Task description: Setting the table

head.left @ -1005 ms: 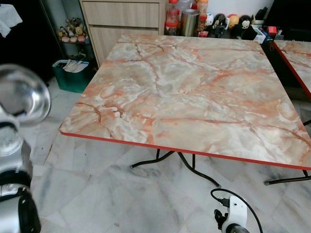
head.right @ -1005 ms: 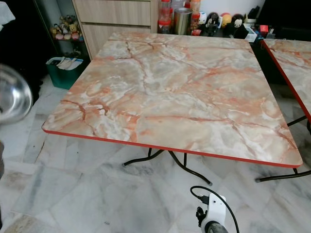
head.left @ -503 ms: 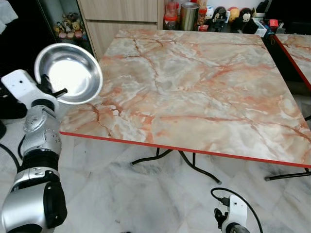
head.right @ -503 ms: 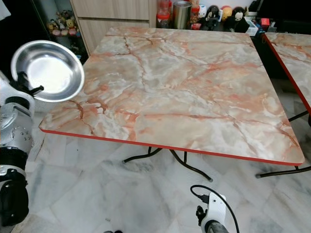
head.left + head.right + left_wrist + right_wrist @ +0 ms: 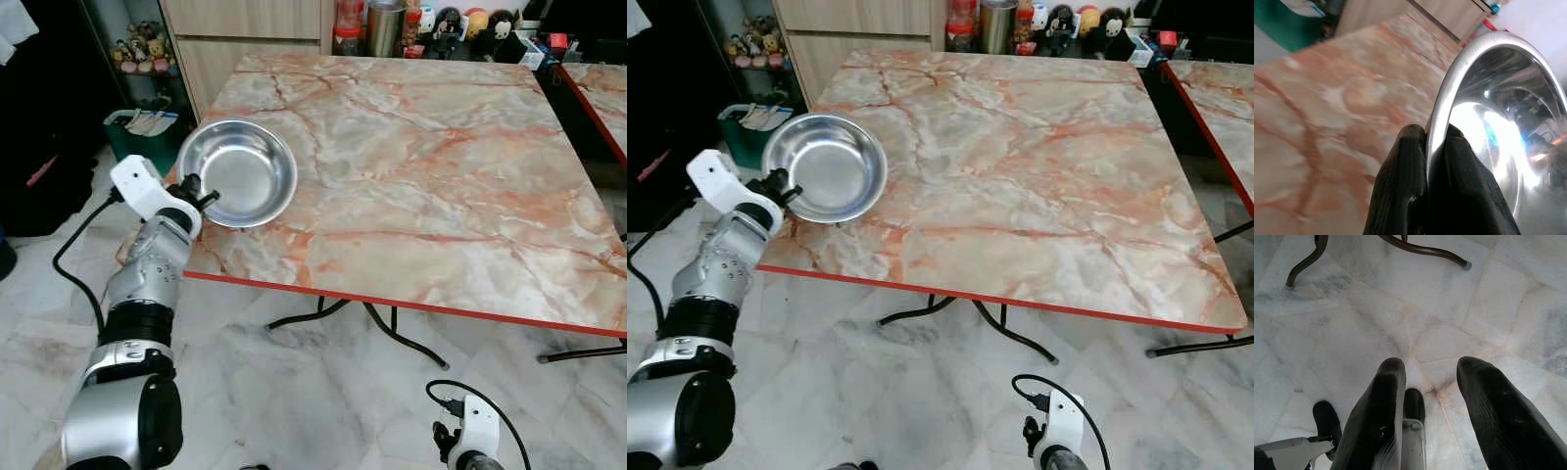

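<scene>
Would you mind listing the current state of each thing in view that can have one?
Steel bowl: empty, held by its rim above the table's near left corner.
Left gripper: shut on the bowl's rim.
Right gripper: open, hanging idle over the floor.
Marble-pattern table: top bare, nothing set on it yet.

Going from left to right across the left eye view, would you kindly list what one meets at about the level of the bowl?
Left gripper pinching the rim → steel bowl, held over the table's near left corner → bare marble-patterned table → second table at the right edge.
</scene>
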You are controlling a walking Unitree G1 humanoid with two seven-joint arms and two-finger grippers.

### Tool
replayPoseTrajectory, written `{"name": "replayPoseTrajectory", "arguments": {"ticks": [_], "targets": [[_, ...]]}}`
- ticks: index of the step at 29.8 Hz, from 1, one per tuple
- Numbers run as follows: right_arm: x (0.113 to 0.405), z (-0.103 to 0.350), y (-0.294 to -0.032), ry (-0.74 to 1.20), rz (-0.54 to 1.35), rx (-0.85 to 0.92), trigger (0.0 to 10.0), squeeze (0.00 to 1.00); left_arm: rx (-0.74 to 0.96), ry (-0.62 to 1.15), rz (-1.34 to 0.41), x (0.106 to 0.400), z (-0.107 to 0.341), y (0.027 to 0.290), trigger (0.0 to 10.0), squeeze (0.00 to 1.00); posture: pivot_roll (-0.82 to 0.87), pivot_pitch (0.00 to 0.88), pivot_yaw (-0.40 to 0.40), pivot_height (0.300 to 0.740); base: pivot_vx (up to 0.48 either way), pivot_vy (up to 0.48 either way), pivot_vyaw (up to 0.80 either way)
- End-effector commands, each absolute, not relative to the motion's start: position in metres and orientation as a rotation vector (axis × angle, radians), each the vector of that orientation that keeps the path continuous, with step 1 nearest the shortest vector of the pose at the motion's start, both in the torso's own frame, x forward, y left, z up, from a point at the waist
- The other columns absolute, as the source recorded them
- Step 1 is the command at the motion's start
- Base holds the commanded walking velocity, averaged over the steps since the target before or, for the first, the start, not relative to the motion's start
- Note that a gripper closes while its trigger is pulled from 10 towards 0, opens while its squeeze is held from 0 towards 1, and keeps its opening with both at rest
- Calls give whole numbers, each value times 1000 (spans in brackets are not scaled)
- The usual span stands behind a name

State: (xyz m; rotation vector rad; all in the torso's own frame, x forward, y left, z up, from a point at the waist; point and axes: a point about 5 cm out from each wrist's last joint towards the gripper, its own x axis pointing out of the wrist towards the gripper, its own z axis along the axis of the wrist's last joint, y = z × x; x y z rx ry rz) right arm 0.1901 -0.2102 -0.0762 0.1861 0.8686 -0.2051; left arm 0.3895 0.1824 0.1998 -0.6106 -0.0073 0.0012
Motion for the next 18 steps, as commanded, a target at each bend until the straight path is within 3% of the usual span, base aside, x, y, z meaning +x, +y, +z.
{"name": "replayPoseTrajectory", "arguments": {"ticks": [1, 15, 18], "targets": [[187, -78, -210, 873, -216, 197, 10000, 0, -608, -32, -49, 388, 212, 176, 10000, 0, 82, 89, 27, 740, 0, 0, 0], [189, -77, -210, 866, -226, 207, 10000, 0, -593, -56, -1, 386, 217, 192, 10000, 0, 83, 104, 28, 740, 0, 0, 0], [189, -77, -210, 867, -227, 210, 10000, 0, -592, -54, 3, 386, 217, 193, 10000, 0, 82, 102, 25, 740, 0, 0, -721]]}}
